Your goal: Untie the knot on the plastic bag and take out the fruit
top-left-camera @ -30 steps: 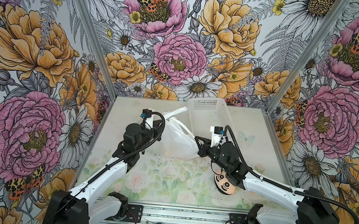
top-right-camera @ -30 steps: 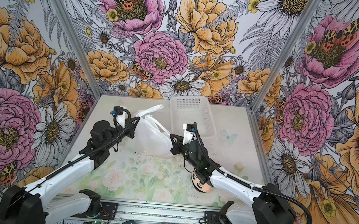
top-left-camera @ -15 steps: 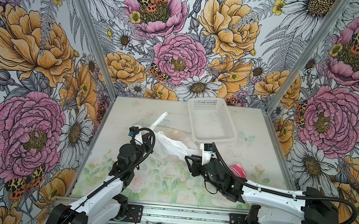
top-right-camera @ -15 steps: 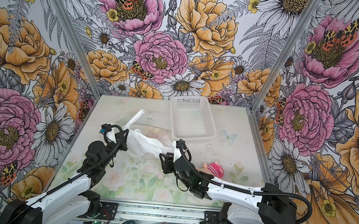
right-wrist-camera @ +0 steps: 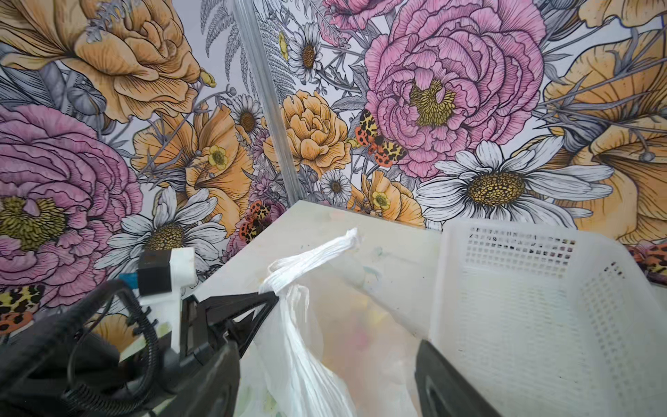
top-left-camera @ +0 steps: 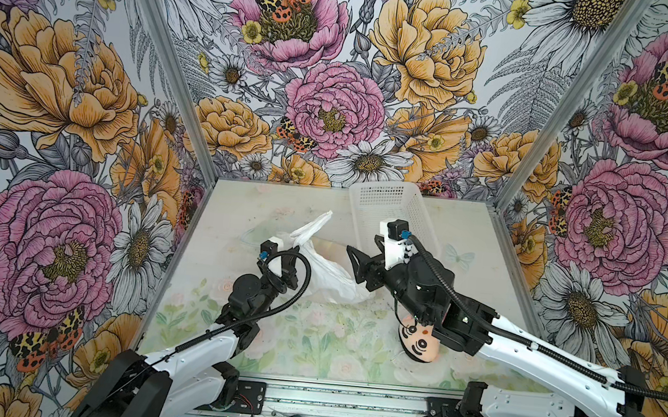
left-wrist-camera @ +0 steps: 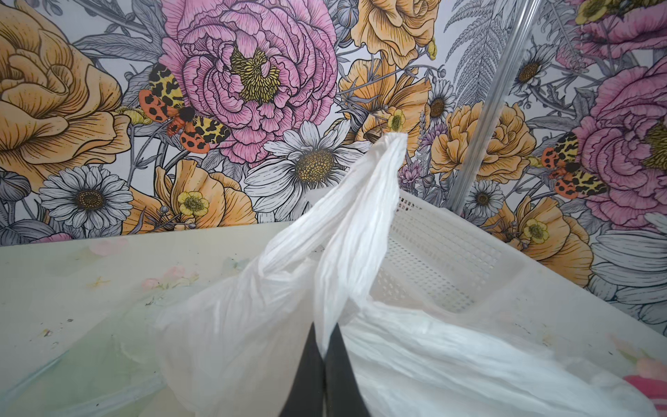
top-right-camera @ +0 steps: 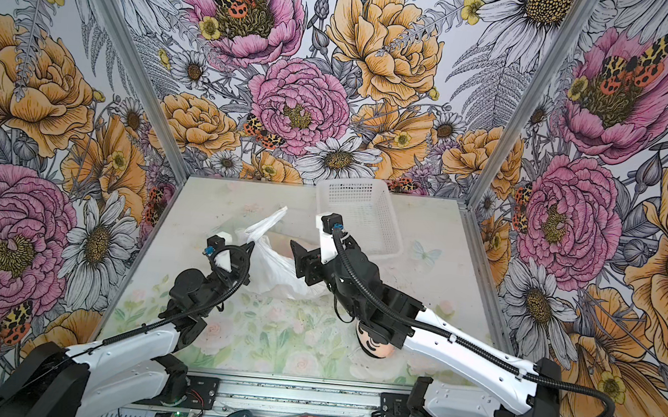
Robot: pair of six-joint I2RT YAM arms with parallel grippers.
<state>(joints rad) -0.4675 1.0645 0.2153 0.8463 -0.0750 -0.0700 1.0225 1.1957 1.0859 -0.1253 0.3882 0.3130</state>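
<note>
The plastic bag [top-left-camera: 329, 278] lies in the middle of the table [top-left-camera: 239, 217], between the two arms and just beside the white basket with holes [top-left-camera: 391, 200]. The left gripper [left-wrist-camera: 325, 335] is closed tight on one handle strip [left-wrist-camera: 361, 216] of the bag and holds it up, so the strip stands tall and the top of the bag is pulled tight. I think it holds on like this so the bag cannot slide away while the other arm works. The film is bunched up right at its tips. That may be the knot [right-wrist-camera: 277, 287], but I cannot tell if it is tied or loose. The right gripper [top-left-camera: 356, 267] is on the other side of the bag with its jaws wide apart and nothing held in them. Thin film just hangs beyond its fingers [right-wrist-camera: 451, 382]. It looks ready to grab that side and pull the bag open. The fruit [right-wrist-camera: 364, 321] is inside the bag and shows only as soft yellow and pink smudges through the film. The basket is close by with nothing in it, likely so the fruit can go there. A doll [top-left-camera: 421, 345] lies under the right arm and is not part of the job.
</note>
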